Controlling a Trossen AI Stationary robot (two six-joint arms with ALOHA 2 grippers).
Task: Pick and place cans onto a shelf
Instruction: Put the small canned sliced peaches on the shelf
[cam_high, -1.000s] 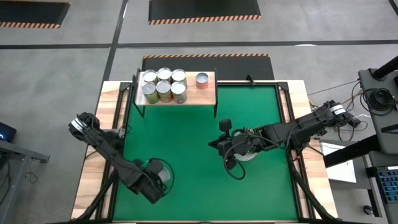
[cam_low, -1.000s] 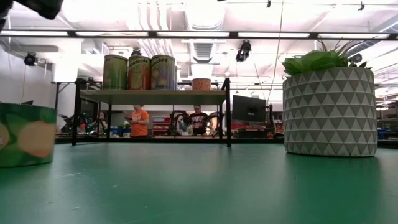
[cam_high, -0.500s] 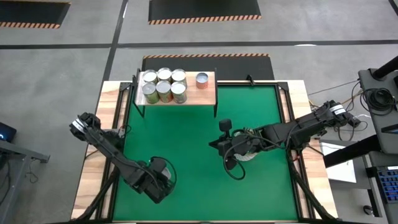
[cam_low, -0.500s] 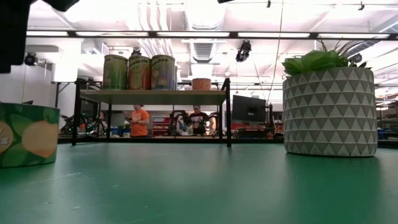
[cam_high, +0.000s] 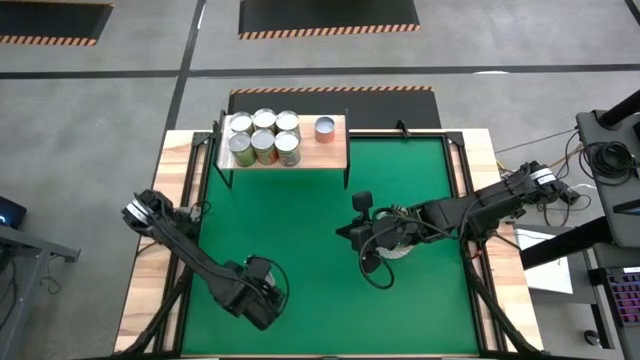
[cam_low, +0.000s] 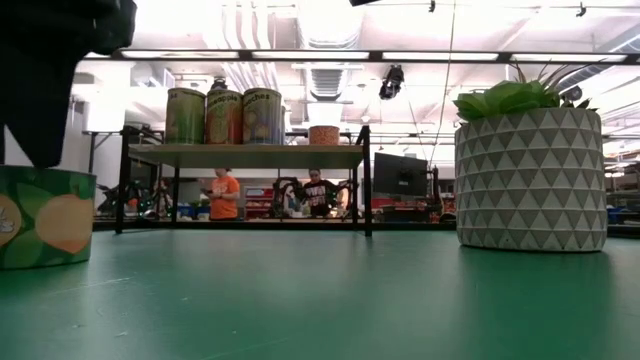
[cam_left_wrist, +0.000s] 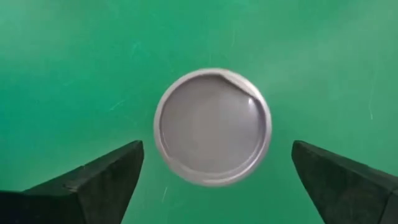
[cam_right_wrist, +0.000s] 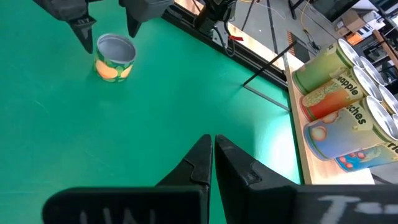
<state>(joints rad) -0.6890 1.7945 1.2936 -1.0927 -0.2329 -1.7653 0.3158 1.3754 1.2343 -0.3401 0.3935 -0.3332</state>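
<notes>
Now the left gripper (cam_left_wrist: 214, 180) has moved right over the last can (cam_left_wrist: 212, 126) and spread its jaws wide around it, ready to grab, while the right gripper (cam_right_wrist: 212, 155) waits shut.

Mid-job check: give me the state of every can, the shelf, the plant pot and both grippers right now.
Loose can: upright on the mat, not gripped.
Left gripper: open, above that can, fingers either side of it.
Right gripper: shut, empty, by the plant pot.
Shelf: seven cans on it, a block of six plus a single.
Six cans: upright, packed together.
Single can: upright, apart from the six.
Plant pot: upright on the mat.
</notes>
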